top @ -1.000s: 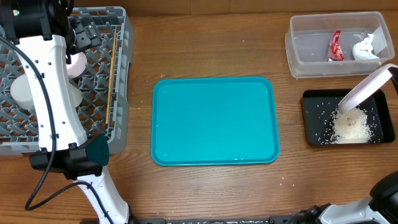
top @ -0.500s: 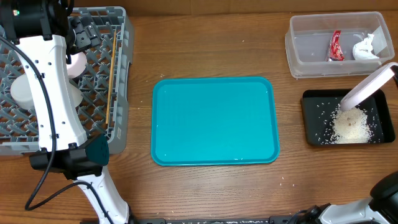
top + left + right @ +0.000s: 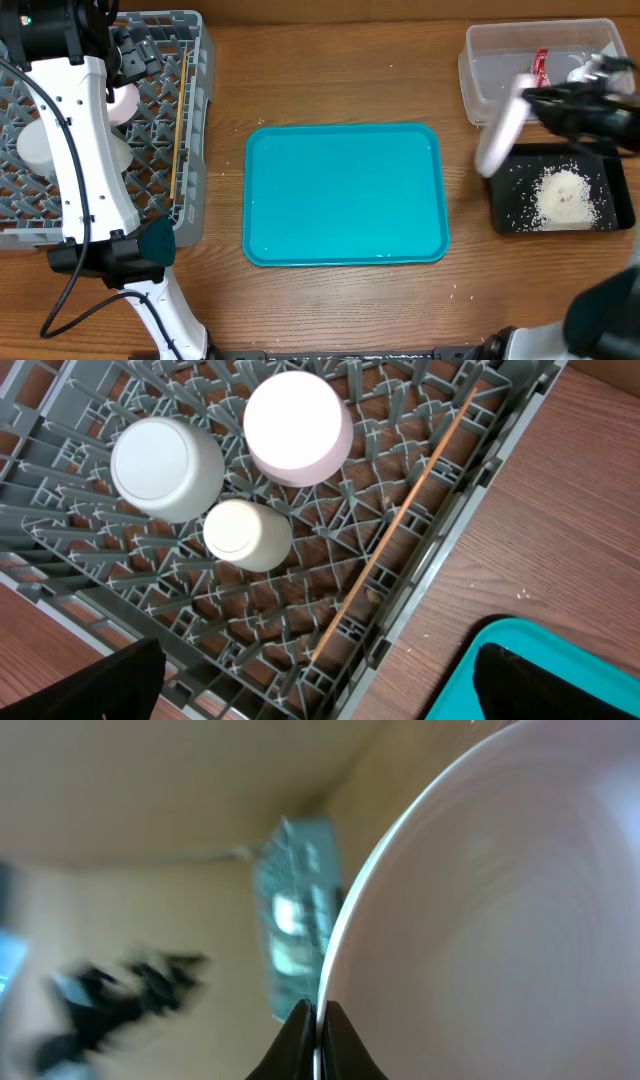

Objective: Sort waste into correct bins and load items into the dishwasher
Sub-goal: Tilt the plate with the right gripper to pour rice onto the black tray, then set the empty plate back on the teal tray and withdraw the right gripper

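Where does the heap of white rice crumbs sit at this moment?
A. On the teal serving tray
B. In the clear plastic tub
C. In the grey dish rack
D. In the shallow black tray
D: the overhead view shows the rice crumbs heaped inside the black tray, which sits just in front of the clear tub.

Left arm across dish rack

Large white plate, rim between tight jaws
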